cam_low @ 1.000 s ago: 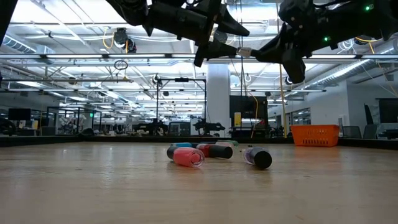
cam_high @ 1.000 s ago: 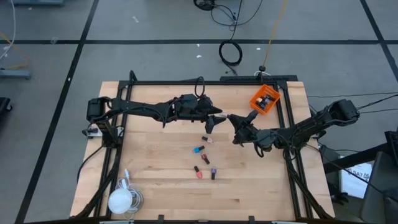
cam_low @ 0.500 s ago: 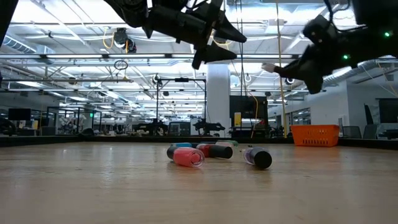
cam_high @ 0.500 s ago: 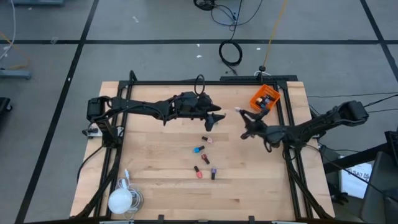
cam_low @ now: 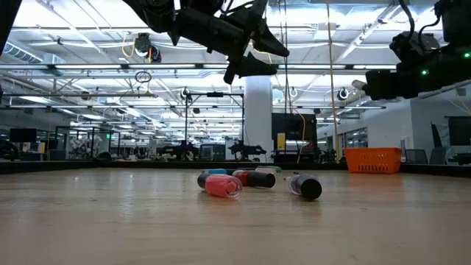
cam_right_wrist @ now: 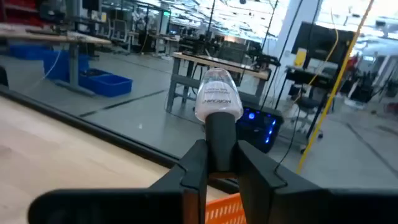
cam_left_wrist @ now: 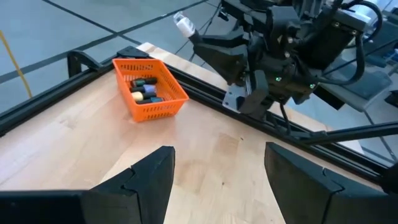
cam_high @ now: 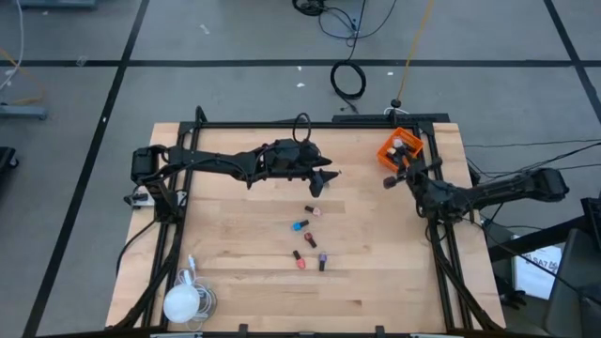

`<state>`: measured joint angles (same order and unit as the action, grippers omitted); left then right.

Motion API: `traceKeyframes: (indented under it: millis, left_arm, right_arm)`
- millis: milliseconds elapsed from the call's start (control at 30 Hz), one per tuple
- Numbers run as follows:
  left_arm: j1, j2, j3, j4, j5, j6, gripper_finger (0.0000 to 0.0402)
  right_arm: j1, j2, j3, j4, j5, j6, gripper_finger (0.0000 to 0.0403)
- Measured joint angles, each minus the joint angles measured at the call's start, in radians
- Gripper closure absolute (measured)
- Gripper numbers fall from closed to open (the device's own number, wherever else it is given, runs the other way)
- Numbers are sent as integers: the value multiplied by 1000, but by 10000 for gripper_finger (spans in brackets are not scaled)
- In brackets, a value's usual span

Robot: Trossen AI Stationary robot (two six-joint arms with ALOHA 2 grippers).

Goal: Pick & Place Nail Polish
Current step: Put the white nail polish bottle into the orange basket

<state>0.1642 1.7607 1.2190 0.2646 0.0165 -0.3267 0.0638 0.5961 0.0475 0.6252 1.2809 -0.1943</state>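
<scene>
The right gripper (cam_high: 391, 178) hangs in the air just beside the orange bin (cam_high: 387, 153), on the side of it nearer the middle of the bench (cam_high: 235, 272), its jaws clenched on the dark cap of a pale nail polish bottle (cam_right_wrist: 217, 94); in the right wrist view the bottle stands cap-down between the two fingers (cam_right_wrist: 194, 167), its rounded whitish body printed with small dark lettering too fine to read. From the left wrist view the same bottle (cam_left_wrist: 184, 24) shows as a small white shape at the tip of the right gripper, raised above the bin's height. The orange bin, a mesh basket near the far right corner of the bench, already holds several bottles (cam_left_wrist: 145, 89) lying on their sides, dark-capped, with yellow, teal and dark bodies showing. Well apart from the bin, toward the bench's middle, five more bottles (cam_high: 308, 237) lie scattered on the wood, among them a pink one (cam_low: 220, 185), a teal one and a purple one (cam_low: 302, 185) with a black cap. The left gripper (cam_high: 322, 179) waits in the air above the bench, farther from the bin than the right gripper, jaws released and holding nothing.
</scene>
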Motion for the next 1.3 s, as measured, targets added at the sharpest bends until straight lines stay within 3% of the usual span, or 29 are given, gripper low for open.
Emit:
traceKeyframes:
  millis: [100, 233, 467, 567, 700, 800, 933, 1167, 1300]
  left_arm:
    - [0, 0, 0, 1, -1, 0, 158]
    - [0, 0, 0, 0, -1, 0, 158]
    - [0, 0, 0, -4, -1, -1, 158]
    - [0, 0, 0, -7, -1, -1, 158]
    - [0, 0, 0, -7, -1, -3, 158]
    - [0, 0, 0, -7, -1, -4, 158]
    - [0, 0, 0, -7, -1, -4, 158]
    - [4, 0, 0, -7, -1, 0, 158]
    - [5, 0, 0, -7, -1, -1, 158]
  right_arm:
    - [-22, -5, -1, -42, -5, 64, 355]
    - [-64, -5, 15, -117, -129, 152, 355]
    - [-237, -5, 163, -654, -293, 488, 355]
    - [-325, -4, 193, -769, -358, 546, 355]
    - [-457, -1, 206, -816, -518, 562, 355]
    - [-543, 8, 206, -896, -573, 594, 355]
    - [-609, 13, 192, -920, -599, 594, 355]
    - [-636, 13, 151, -816, -654, 545, 353]
    - [-647, 13, 150, -808, -654, 541, 314]
